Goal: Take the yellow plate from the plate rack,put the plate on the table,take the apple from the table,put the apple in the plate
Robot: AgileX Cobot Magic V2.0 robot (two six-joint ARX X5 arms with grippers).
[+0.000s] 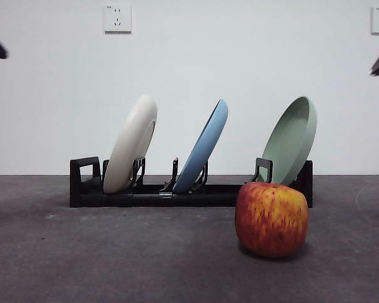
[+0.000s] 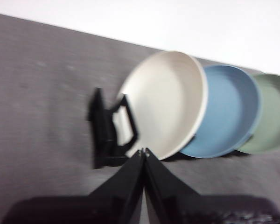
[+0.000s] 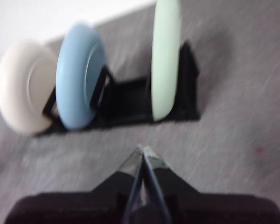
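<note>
**Yellow plate still racked, step 1 not begun**

Yellow plate leans in the plate rack at its handle end, with 2 other plates beside it. The apple sits on the table at 4 o'clock from the rack. Left gripper and right gripper hang clear, fingers pressed together, holding nothing. Next, I judge, the left fingers must part and take the plate's rim.

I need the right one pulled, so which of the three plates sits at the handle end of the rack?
The yellow plate, cream-coloured, beside the plate rack handle; blue and green stand farther along.
</note>
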